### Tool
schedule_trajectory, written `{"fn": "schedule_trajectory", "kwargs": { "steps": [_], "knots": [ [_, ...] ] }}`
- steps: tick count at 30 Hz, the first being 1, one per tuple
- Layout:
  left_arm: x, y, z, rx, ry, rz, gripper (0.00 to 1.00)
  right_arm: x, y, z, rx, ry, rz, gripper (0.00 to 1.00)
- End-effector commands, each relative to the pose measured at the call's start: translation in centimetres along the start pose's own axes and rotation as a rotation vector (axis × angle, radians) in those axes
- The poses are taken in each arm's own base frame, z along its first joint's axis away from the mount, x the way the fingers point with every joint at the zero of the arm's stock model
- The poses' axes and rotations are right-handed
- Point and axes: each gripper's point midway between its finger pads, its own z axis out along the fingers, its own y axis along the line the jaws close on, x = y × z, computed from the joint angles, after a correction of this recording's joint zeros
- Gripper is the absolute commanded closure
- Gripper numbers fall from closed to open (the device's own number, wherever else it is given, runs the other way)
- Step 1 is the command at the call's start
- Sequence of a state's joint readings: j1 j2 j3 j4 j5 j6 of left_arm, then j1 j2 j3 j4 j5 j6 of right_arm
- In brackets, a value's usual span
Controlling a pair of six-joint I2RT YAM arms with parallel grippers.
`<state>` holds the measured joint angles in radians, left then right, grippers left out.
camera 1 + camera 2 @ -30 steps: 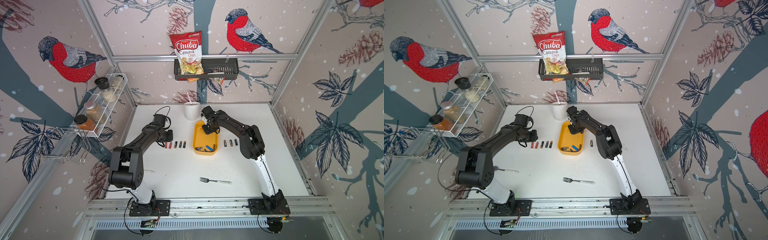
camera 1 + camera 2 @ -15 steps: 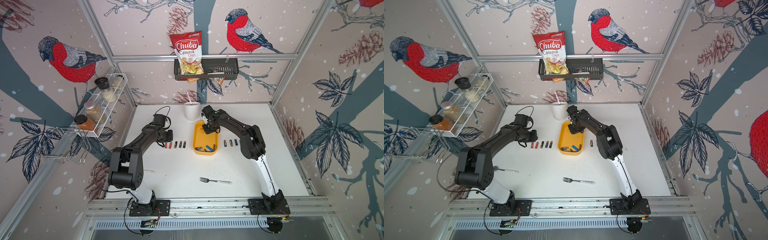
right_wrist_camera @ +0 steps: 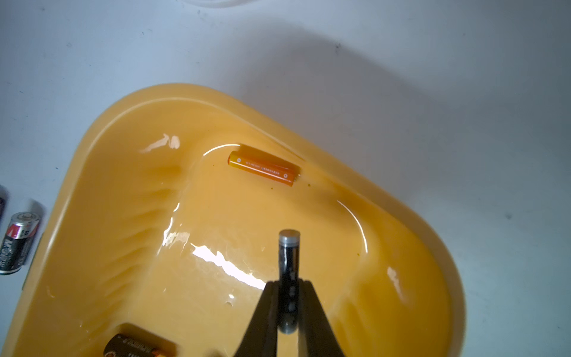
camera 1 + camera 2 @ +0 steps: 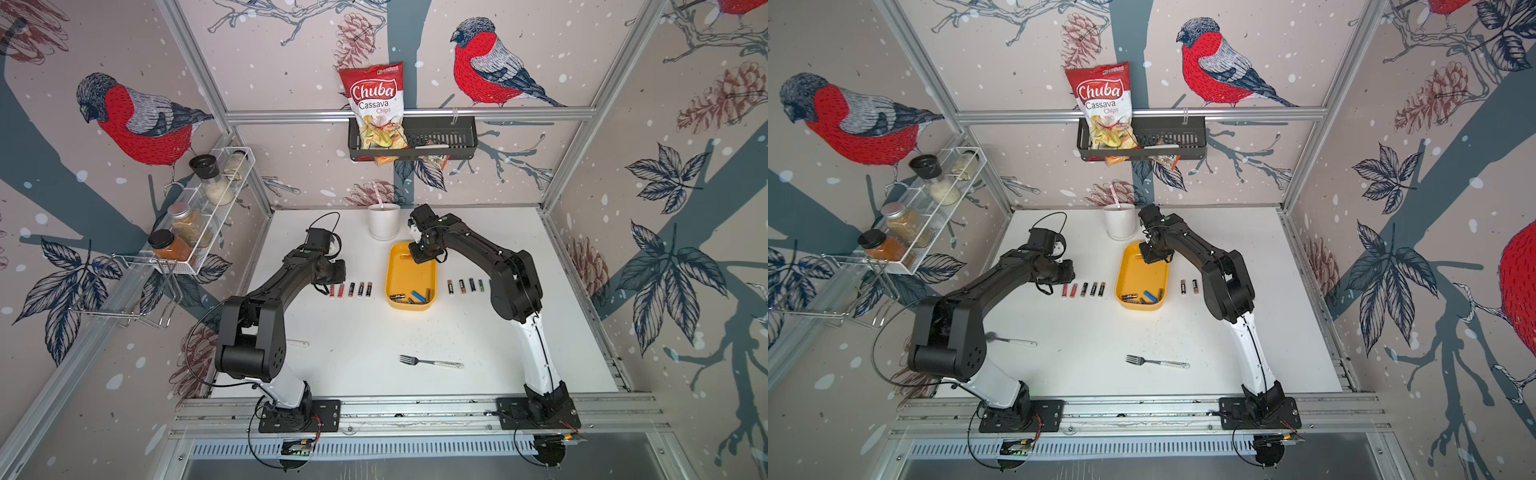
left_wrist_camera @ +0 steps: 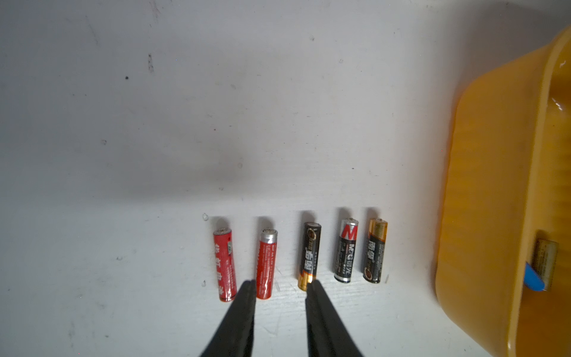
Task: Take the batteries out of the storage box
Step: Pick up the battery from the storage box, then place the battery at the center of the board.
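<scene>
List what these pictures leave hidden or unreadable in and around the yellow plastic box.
- Pile of loose batteries in the yellow plastic box: too small to count, both top views.
- Black cylindrical battery between the right fingers: label blurred, right wrist view.
- Right-side battery row: partly hidden behind the right arm, in a top view.

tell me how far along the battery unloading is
Done: five batteries lie in a row on one side of the box, at least four on the other. In hand: the right tool is shut on a black battery over the box. Left: an orange battery and a cluster inside.
</scene>
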<state>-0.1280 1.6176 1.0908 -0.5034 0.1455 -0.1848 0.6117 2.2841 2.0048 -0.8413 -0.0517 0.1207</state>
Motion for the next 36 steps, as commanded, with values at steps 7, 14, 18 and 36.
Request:
{"fn": "schedule_trajectory", "kwargs": {
  "steps": [7,14,18,36],
  "knots": [
    [0.0,-0.4,0.1,0.006,-0.001,0.003,0.67,0.5,-1.4,-3.1,0.026,-0.029,0.048,0.83],
    [0.0,-0.5,0.2,0.011,-0.001,0.005,0.67,1.5,-3.6,-6.1,0.065,-0.058,0.084,0.83],
    [-0.2,-0.6,0.2,0.013,-0.004,0.007,0.67,2.6,-5.9,-7.9,0.104,-0.068,0.120,0.83],
    [-0.8,-1.1,0.4,0.023,0.002,0.027,0.67,13.3,-18.4,-7.7,0.274,0.035,0.356,0.83]
  ]
}}
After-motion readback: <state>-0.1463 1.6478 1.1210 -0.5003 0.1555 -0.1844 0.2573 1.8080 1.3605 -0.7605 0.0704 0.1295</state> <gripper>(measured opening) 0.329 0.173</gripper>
